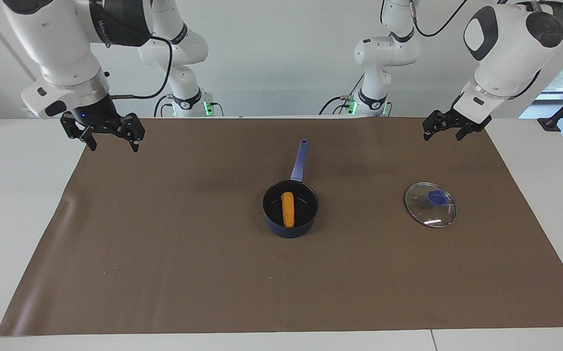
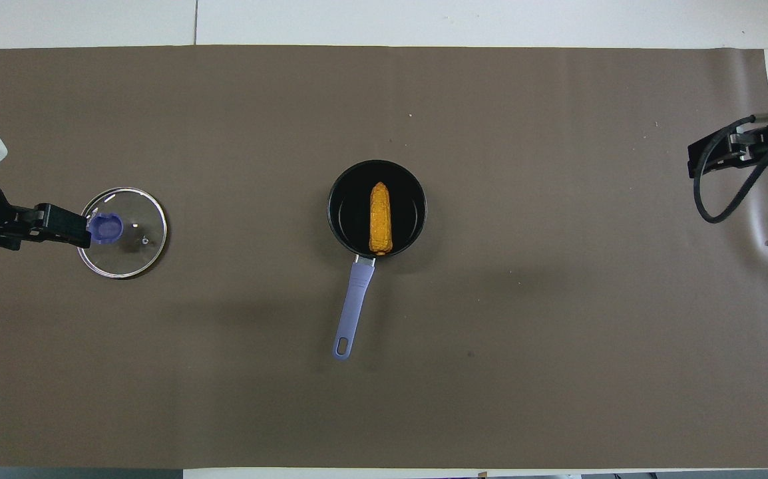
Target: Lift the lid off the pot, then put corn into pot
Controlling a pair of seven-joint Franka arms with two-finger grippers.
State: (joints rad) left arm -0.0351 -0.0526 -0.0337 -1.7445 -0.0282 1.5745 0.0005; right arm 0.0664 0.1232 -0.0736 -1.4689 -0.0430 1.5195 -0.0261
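The dark navy pot stands in the middle of the brown mat, with its blue-purple handle pointing toward the robots. The yellow-orange corn lies inside the pot, also seen in the overhead view. The glass lid lies flat on the mat toward the left arm's end, knob up. My left gripper is open and empty, raised above the lid. My right gripper is open and empty, raised over the mat's side at the right arm's end.
The brown mat covers most of the white table. In the overhead view the pot sits at the centre, the lid under the left gripper, and the right gripper is at the mat's edge.
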